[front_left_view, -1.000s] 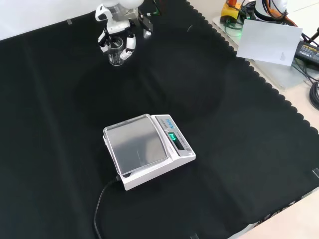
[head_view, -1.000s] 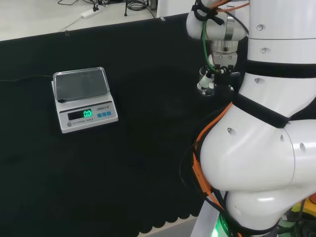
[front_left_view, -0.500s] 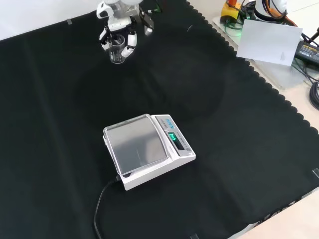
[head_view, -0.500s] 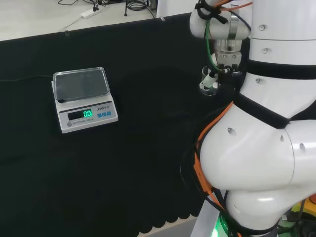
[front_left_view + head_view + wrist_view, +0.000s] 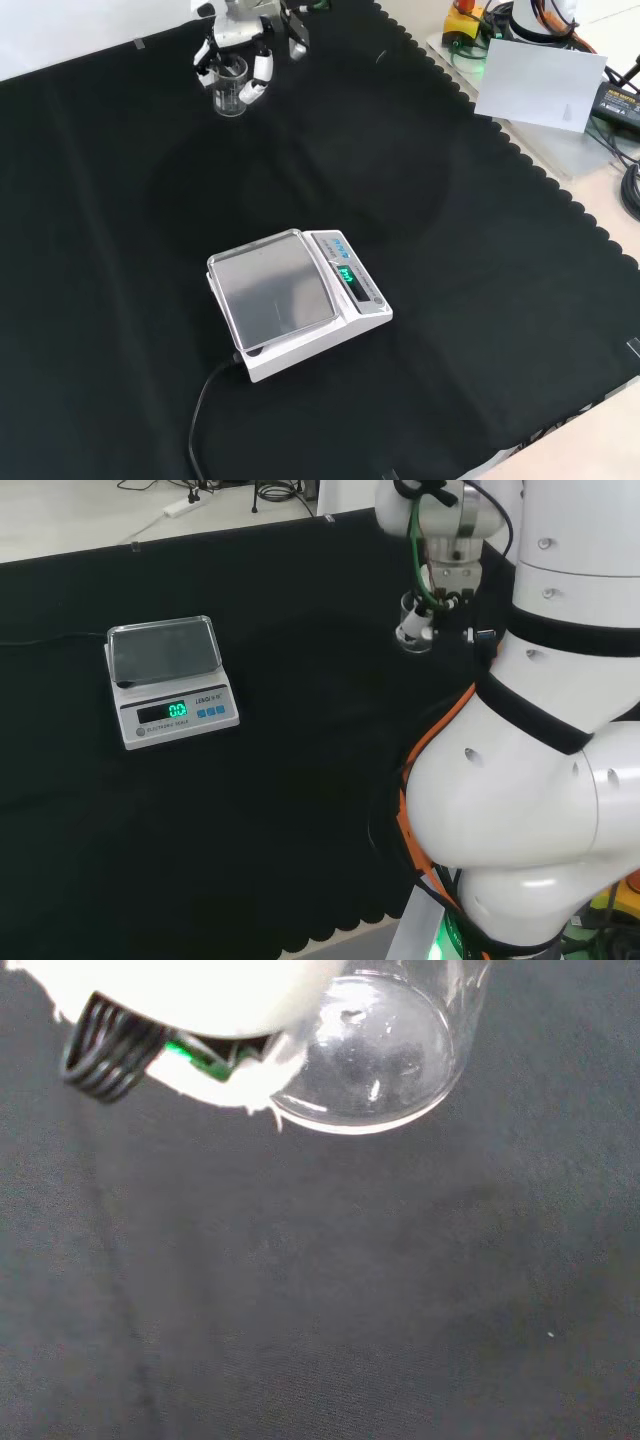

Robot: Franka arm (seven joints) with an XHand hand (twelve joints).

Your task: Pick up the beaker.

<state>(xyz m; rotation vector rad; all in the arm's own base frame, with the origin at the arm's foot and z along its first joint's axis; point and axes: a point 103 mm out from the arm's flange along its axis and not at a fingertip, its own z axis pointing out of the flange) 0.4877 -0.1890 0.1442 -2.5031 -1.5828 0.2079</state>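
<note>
A lab: a digital scale [image 5: 297,301] on black bench cloth [image 5: 480,250], and a glass beaker held in the gripper.

I can read little text with certainty. The weighing scale [image 5: 172,683] carries a lit green display [image 5: 177,711] on its front panel. Its digits read 0.0; the print beside it is hard to make out.

Scale [image 5: 297,300] on black-clothed bench [image 5: 480,260]
</note>
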